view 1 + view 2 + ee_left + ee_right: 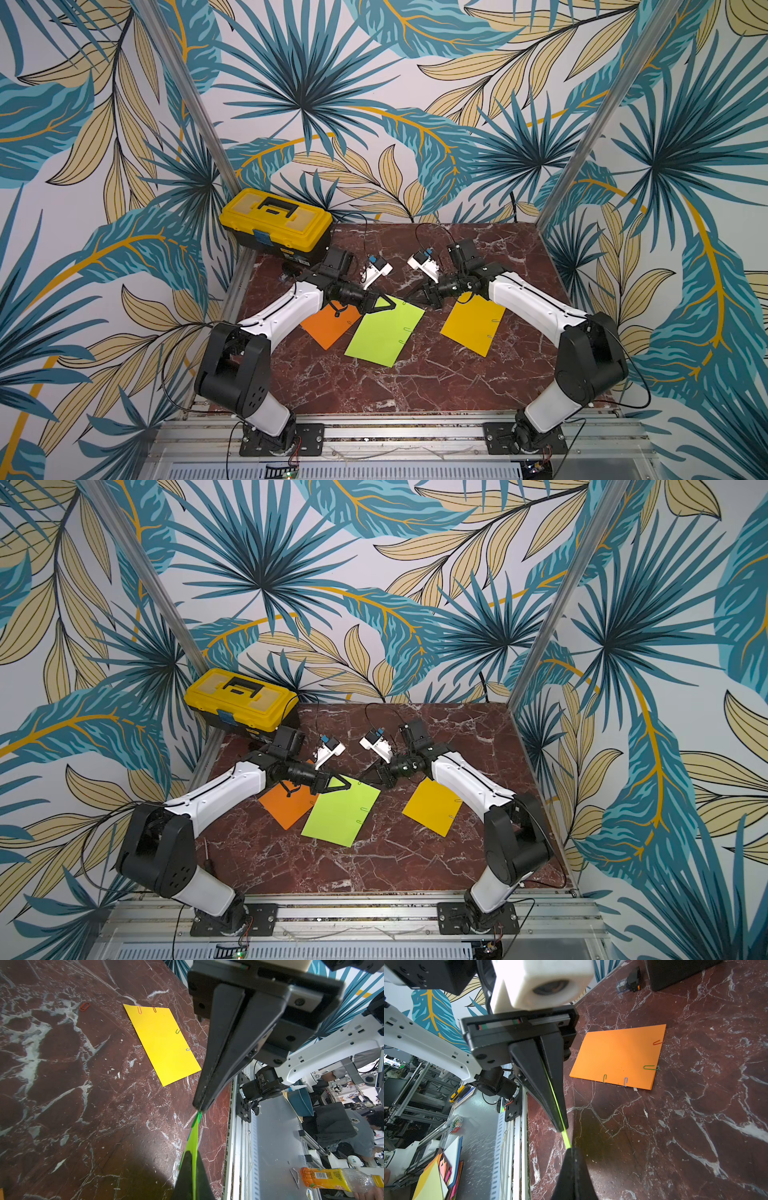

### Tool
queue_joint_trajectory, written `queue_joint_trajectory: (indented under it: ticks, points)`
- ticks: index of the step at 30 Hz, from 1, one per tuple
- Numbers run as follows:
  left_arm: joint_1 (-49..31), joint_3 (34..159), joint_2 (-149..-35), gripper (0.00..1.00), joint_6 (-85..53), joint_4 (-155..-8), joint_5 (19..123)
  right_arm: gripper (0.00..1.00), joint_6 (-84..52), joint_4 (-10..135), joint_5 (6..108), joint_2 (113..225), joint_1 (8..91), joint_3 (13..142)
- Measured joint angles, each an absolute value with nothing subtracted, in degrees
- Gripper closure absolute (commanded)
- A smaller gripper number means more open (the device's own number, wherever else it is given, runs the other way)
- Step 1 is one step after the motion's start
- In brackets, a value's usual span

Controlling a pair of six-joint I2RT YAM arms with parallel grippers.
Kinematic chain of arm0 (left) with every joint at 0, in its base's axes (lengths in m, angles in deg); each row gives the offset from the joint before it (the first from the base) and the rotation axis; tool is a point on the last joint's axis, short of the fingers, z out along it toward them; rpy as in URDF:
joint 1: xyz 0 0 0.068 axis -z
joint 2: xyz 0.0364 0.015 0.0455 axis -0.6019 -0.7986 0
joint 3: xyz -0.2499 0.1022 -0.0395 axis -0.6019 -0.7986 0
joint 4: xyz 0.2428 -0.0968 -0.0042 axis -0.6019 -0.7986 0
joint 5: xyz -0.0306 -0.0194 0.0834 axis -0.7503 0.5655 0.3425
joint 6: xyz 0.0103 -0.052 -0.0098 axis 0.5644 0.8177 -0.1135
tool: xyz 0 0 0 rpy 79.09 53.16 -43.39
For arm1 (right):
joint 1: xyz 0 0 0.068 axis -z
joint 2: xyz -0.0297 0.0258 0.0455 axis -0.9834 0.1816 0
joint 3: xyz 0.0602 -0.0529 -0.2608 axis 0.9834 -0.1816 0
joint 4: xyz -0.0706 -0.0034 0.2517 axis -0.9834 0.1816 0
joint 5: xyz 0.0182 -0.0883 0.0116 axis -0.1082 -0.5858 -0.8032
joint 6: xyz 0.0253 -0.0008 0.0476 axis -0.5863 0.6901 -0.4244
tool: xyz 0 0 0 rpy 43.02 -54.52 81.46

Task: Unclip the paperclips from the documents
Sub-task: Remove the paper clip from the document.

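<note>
Here the left claw point(561, 1126) pinches the lime sheet point(384, 332) and the right claw a paperclip on its edge.

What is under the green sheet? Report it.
In both top views the green sheet covers one corner of the orange sheet. Around it the marble table and the rest of the orange sheet show. Whatever else lies beneath its middle is hidden.

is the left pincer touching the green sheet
Touching: the right wrist view shows the left pincer shut on the green sheet, seen edge-on between its fingers.
</note>
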State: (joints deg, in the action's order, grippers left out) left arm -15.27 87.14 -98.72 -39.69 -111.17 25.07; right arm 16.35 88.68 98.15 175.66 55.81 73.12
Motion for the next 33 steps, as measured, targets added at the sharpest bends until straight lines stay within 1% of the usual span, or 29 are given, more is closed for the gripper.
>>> queue_joint_trajectory:
  ticks: [22,27,33]
  points:
    - [-14.8,87.4,-99.2,1.00,-40.6,-112.5,25.3,0.97,14.3,87.1,97.5,175.7,57.0,73.2]
    - [-14.7,87.4,-99.3,1.00,-40.7,-112.8,25.5,0.97,11.0,85.0,97.3,174.7,60.0,73.2]
    - [-14.7,87.4,-99.3,1.00,-40.7,-112.9,25.7,0.97,5.7,81.6,96.5,170.5,65.6,73.1]
